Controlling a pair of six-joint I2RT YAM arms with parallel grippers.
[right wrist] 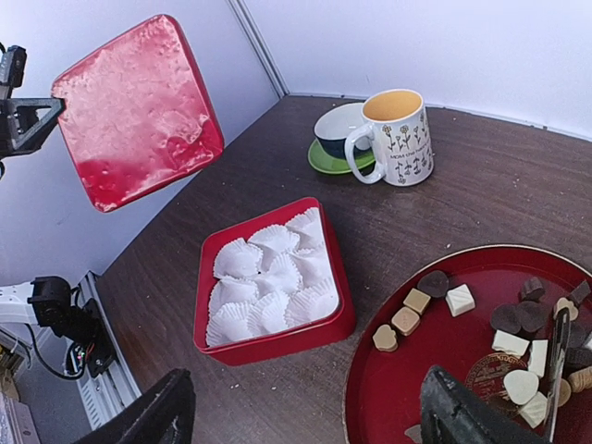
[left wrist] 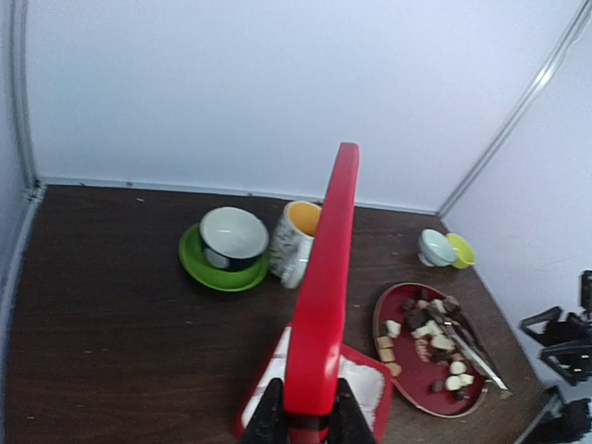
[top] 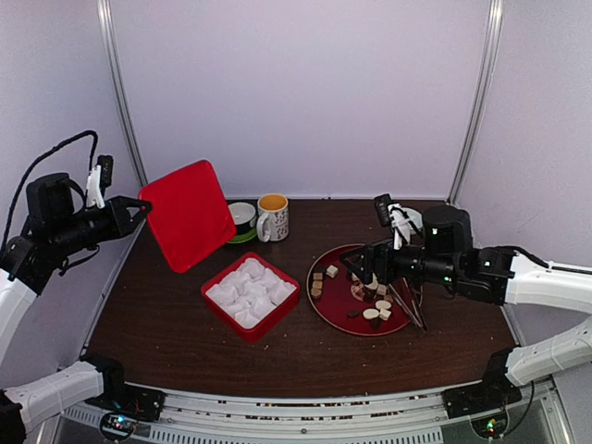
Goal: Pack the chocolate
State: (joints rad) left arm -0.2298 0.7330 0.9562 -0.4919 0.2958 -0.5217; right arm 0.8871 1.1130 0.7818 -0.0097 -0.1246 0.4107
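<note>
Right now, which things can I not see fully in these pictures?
- Left wrist view: the red lid hides some of the paper cups.
- Right wrist view: the plate is cut off by the right and bottom edges.
- Top view: the right gripper covers some chocolate.

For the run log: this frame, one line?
left hand: holds lid aloft | right hand: open over plate | box: cups only | chocolate: on plate

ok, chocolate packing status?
Left jaws shut on red lid, held aloft. Right jaws open over plate. Chocolate all on plate; box paper cups empty. Tongs lying among pieces.
</note>
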